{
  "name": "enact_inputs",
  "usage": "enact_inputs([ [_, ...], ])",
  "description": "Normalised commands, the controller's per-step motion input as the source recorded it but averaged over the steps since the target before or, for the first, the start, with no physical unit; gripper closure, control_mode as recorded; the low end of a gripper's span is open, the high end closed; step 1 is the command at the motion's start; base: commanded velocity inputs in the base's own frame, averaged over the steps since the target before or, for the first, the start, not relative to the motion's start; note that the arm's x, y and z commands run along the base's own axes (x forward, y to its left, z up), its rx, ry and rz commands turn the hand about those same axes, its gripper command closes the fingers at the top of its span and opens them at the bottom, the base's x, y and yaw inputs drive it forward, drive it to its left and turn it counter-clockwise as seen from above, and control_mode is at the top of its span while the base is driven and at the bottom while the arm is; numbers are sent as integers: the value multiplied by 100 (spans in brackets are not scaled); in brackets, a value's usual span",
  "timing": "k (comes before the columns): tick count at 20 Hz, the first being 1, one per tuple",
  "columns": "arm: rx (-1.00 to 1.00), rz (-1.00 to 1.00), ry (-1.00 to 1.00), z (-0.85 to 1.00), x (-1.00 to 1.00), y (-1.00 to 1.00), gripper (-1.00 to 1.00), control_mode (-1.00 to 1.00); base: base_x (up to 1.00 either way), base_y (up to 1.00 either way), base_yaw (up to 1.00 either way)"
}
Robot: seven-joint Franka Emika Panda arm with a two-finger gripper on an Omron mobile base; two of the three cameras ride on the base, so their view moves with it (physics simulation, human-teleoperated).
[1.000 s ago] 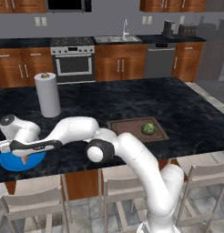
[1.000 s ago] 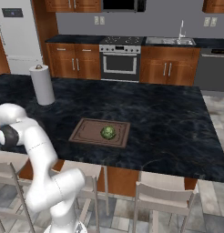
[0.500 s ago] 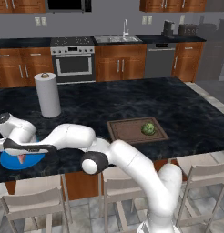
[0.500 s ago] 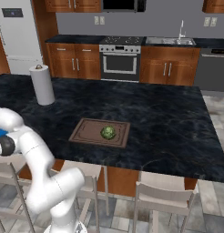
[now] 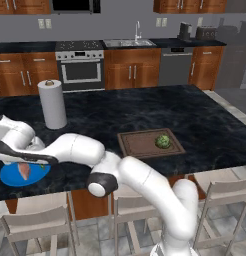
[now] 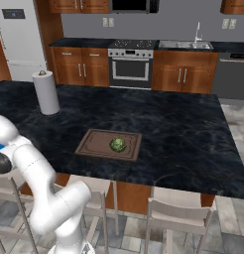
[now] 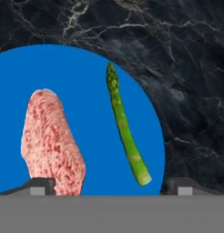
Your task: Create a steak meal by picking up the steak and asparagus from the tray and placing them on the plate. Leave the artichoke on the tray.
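The blue plate (image 7: 91,109) lies on the dark marble counter, close under the hand. On it rest the pinkish steak (image 7: 50,141) and, beside it to the right, the thin green asparagus (image 7: 125,127); the two do not touch. My gripper (image 7: 111,189) hovers above them, open, its fingertips (image 7: 38,186) far apart with nothing held. In the left base view the plate (image 5: 12,177) with the steak (image 5: 25,171) sits at the counter's front left under my arm. The wooden tray (image 5: 137,147) holds just the round green artichoke (image 5: 163,141), as the right base view also shows: tray (image 6: 94,144), artichoke (image 6: 117,144).
A paper towel roll (image 5: 52,104) stands upright behind the plate. Chairs (image 5: 37,225) line the counter's front edge. My arm's elbow (image 5: 97,182) hangs over that edge. Stove (image 5: 80,67) and sink cabinets run along the far wall.
The arm's elbow has swung left and lower along the counter's front edge. The hand stays over the blue plate. The artichoke and tray have not moved.
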Motion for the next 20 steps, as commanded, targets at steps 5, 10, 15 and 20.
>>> enact_inputs([
  [5,33,1,-12,-56,-55,-100,-100,-100,0,0,0],
  [10,42,4,-14,-69,-56,-100,-100,-100,0,0,0],
  [15,43,3,-17,-69,-72,-100,-100,-100,0,0,0],
  [20,41,1,-25,-54,-59,-100,-100,-100,0,0,0],
])
